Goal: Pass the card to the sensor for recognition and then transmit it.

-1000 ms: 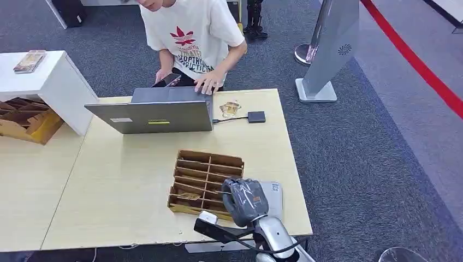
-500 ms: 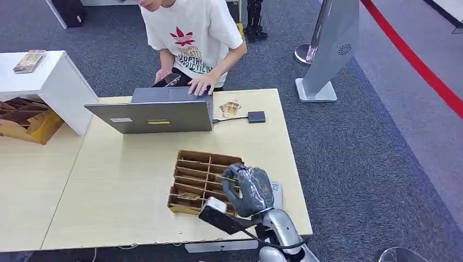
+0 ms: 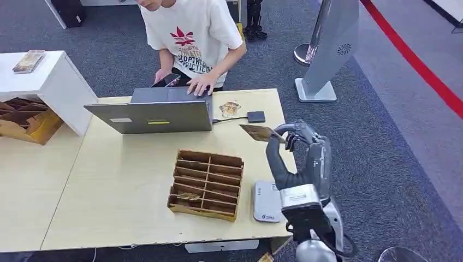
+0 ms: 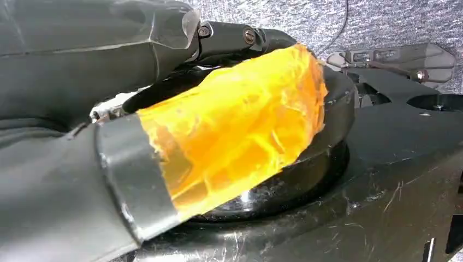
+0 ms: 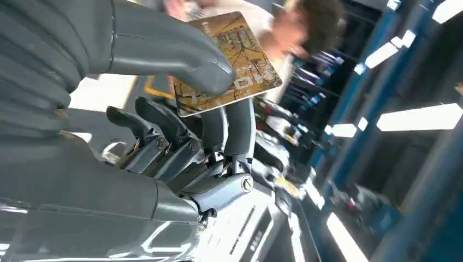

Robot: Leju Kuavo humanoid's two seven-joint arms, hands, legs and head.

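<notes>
Our right hand (image 3: 299,143) has risen from the brown cardboard divider tray (image 3: 206,184), its fingers (image 5: 180,57) pinching the gold patterned card (image 3: 258,132) above the pale wooden tabletop (image 3: 131,180). We judge the grey sensor pad (image 3: 266,201) comes next. Our left hand (image 4: 109,125) hangs, grip unclear.

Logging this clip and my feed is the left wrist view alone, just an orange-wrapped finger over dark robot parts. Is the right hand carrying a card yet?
Observer: Yes. The right hand is raised above the table's right edge, pinching a gold-brown card between thumb and fingers.
Operator: Where is the sensor relative to it?
Observer: A flat grey reader lies on the table right of the cardboard divider tray; the card is held up in the air, farther from the robot than the reader.
Operator: Anyone nearby?
Observer: A person stands at the far side, hands at a laptop.
</notes>
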